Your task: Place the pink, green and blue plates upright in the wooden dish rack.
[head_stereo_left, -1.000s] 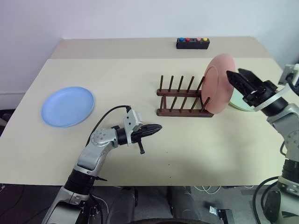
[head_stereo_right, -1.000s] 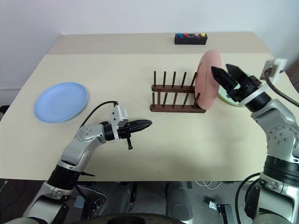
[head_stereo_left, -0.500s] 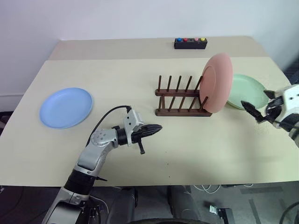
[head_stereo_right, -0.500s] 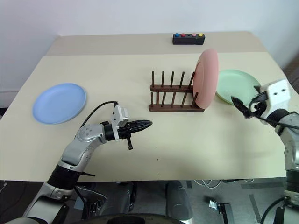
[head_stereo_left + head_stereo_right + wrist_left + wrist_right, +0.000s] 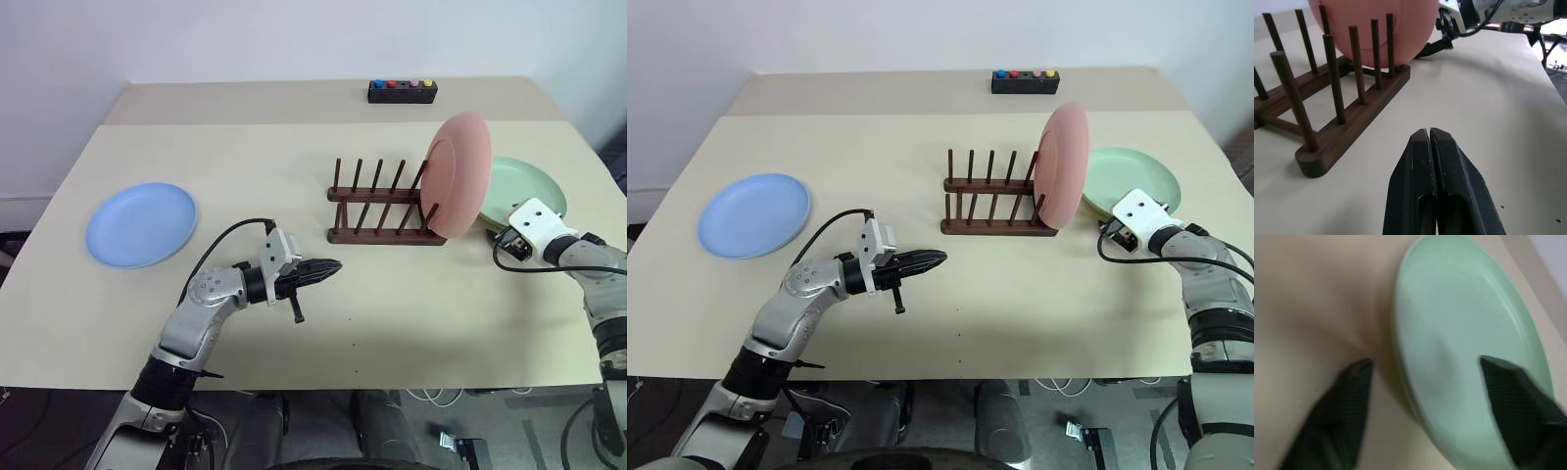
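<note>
Standing upright in the rightmost slot of the wooden dish rack (image 5: 382, 209), the pink plate (image 5: 458, 174) is racked and free of any grip; a second ago the right gripper hung open just beside it, high at the rack's right end. Green plate (image 5: 525, 192): flat on the table (image 5: 294, 147) just right of the rack, partly behind the pink one. Right gripper (image 5: 1425, 377): now lowered to the green plate's near-left rim, fingers spread, one over the plate and one over the table, nothing pinched yet. Judged: first plate finished, second pick-up starting. Blue plate (image 5: 142, 223): flat at the far left of the table, well apart from the rack, untouched. Left gripper (image 5: 328, 267): pressed together and empty, unmoved, hovering over the near middle of the table. Black button box (image 5: 403, 91): far edge, unused.
</note>
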Tool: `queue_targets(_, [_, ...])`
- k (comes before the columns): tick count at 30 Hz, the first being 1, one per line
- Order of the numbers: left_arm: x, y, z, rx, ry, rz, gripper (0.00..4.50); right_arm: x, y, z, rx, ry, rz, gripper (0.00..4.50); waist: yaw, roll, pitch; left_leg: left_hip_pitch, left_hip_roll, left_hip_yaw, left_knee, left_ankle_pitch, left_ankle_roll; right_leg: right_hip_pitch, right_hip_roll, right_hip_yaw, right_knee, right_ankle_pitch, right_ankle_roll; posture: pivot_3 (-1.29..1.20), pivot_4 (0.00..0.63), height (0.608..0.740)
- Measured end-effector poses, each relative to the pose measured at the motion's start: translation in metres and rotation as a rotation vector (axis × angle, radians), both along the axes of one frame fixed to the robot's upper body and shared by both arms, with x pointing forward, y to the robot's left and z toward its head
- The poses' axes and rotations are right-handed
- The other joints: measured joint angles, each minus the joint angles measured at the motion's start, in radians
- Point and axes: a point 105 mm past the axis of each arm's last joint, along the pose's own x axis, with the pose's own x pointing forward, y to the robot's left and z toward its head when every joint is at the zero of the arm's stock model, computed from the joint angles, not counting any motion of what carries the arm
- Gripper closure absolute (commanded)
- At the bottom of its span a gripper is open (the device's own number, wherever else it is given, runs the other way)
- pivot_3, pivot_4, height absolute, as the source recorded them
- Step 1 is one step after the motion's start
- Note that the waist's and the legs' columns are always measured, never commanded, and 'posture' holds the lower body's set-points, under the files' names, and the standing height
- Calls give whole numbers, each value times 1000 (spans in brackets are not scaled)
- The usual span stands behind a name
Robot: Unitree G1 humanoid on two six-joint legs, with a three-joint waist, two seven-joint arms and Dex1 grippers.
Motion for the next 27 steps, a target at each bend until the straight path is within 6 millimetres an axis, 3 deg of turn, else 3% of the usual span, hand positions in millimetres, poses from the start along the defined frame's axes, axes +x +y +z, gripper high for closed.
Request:
queue_targets(3, [-1, 2, -4, 5, 12, 6, 4472, -1, 0, -7, -4, 9, 7, 4437, 1, 0, 0, 0, 0, 0, 0, 0, 0, 0, 0, 0, 0, 0, 0, 0, 150, 740])
queue_targets(15, [0, 1, -6, -5, 12, 5, 4472, -17, -11, -3, -80, -76, -30, 4437, 3, 1, 0, -1, -1, -1, -1, 0, 0, -1, 0, 0, 0, 0, 0, 0, 150, 740])
queue_targets(18, [2, 1, -9, -7, 22, 10, 4472, -25, -15, 28, -167, -209, -44, 4437, 0, 4, 0, -1, -1, 0, -1, 0, 0, -3, 0, 1, 1, 0, 0, 0, 150, 740])
queue_targets(21, [1, -1, -7, -14, 7, 6, 4472, -29, -12, 82, -207, -386, -61, 4437, -9, 5, 0, -1, 0, 0, -1, 0, 0, -3, 0, 1, 1, 0, 0, 0, 150, 740])
queue_targets(25, [2, -1, -9, -14, 10, 6, 4472, -36, 25, 166, -145, -665, 18, 4437, -22, 4, 0, -1, 0, 0, -1, 0, 0, -2, 0, 1, 1, 0, 0, 0, 150, 740])
queue_targets(27, [2, -1, -10, -11, 13, 7, 4472, -41, 47, 194, -81, -755, 97, 4437, -23, 4, 0, -1, 0, 0, -1, 0, 0, -2, 0, 1, 1, 0, 0, 0, 150, 740])
